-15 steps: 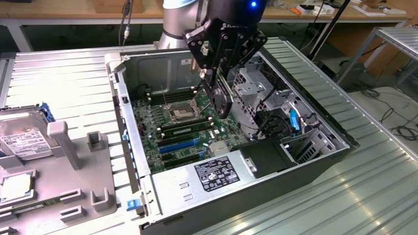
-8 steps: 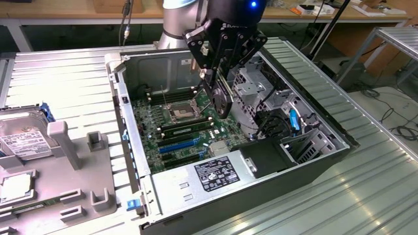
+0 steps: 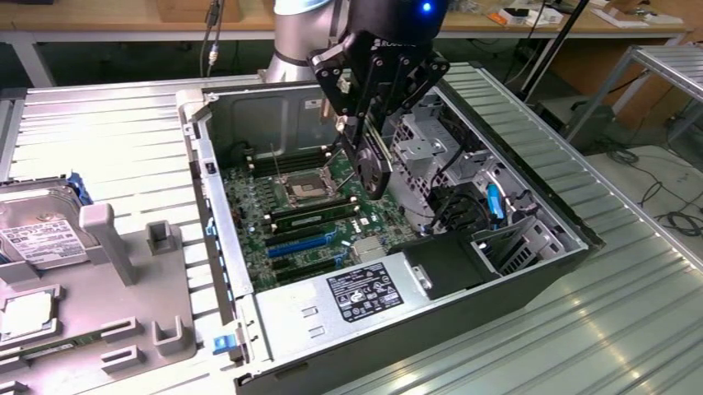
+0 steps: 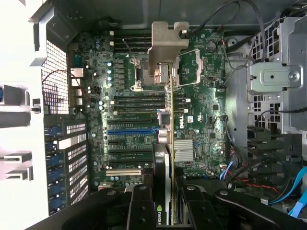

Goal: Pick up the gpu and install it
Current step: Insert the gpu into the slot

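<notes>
Exterior view: the hand (image 3: pixel 368 136), clamped on the gpu (image 3: pixel 374 173), hovers edge-down over the motherboard (image 3: pixel 263 216); seating likely demands careful alignment.

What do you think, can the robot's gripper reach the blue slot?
Probably yes: the case is open, the gripper holds the gpu over the board, and nothing covers the blue slot.

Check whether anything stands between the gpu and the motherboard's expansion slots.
Nothing visible does. The gripper holds the gpu edge-down above the motherboard; the blue slot lies bare, and the cables lie by the drive cage.
</notes>
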Available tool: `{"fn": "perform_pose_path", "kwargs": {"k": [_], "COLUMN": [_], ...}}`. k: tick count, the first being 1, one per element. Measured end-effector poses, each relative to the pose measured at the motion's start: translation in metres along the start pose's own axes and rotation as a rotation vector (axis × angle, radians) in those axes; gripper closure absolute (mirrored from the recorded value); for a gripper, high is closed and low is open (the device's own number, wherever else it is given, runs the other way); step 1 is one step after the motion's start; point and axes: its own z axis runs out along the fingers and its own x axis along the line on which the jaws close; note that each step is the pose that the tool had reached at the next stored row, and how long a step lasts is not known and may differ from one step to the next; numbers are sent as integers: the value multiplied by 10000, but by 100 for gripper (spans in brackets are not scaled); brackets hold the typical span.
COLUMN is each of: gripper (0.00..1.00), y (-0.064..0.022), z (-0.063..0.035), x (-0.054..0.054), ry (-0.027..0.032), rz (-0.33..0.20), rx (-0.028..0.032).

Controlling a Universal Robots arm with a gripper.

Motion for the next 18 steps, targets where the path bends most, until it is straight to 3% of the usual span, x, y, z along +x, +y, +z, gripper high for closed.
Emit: {"fn": "perform_pose_path", "kwargs": {"k": [4,18], "gripper": [73,73], "y": [0,0], "z": [0,0], "x": [0,0], "ry": [16,122], "rz": [-378,-2853], "rx": [-5,-42]}}
